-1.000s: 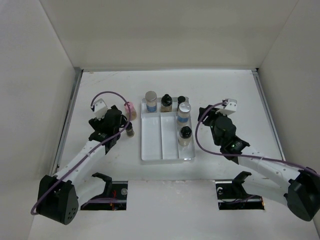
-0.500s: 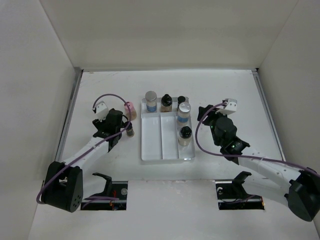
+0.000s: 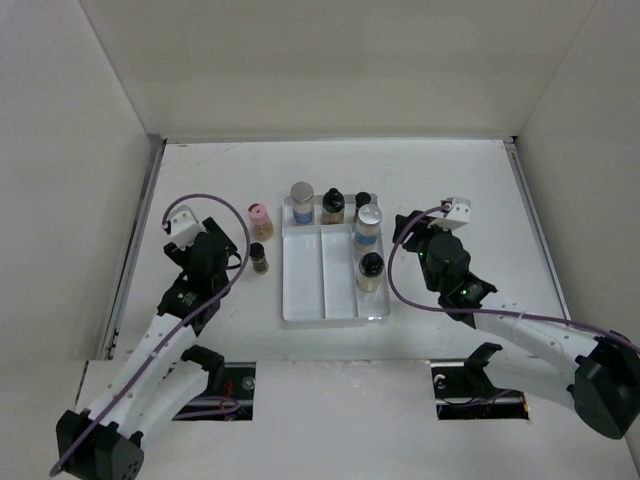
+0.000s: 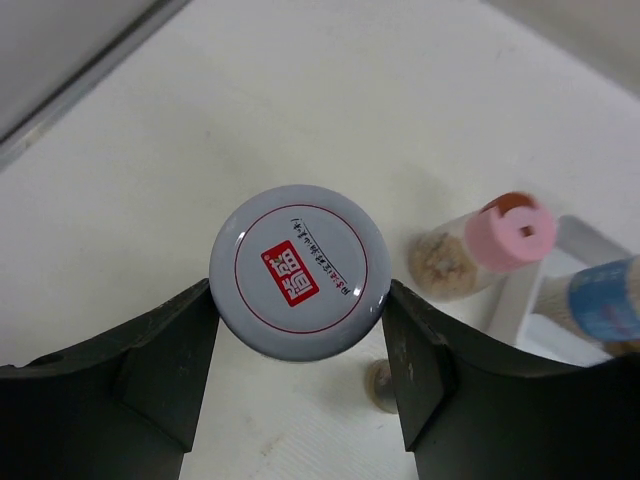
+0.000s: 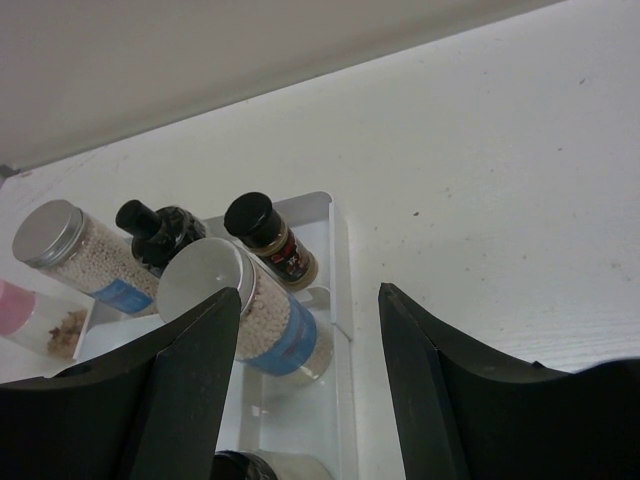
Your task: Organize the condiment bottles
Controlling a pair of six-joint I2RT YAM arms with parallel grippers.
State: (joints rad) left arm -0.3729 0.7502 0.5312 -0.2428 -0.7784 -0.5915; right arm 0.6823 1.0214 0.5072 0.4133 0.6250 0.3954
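Note:
My left gripper [image 4: 300, 292] is shut on a condiment jar with a grey cap bearing a red square mark [image 4: 300, 268]; both fingers press the cap's sides. From above, the left gripper [image 3: 212, 252] hides this jar, left of the white divided tray [image 3: 322, 290]. A pink-capped bottle [image 3: 258, 215] and a small dark-capped bottle [image 3: 259, 257] stand between it and the tray. In the tray stand two silver-capped jars with blue labels [image 3: 302, 200] [image 3: 369, 226] and three black-capped bottles [image 3: 333, 205]. My right gripper [image 5: 305, 295] is open beside the tray's right rim, near the closer silver-capped jar [image 5: 250, 310].
White walls enclose the table on three sides, with a metal strip [image 3: 135, 240] along the left edge. The tray's middle and left compartments [image 3: 300, 270] hold nothing in their near halves. Two cutouts [image 3: 215, 385] sit by the arm bases.
My left gripper shut on the grey-capped jar and drew back to the left, away from the pink-capped bottle. The right arm stayed almost still.

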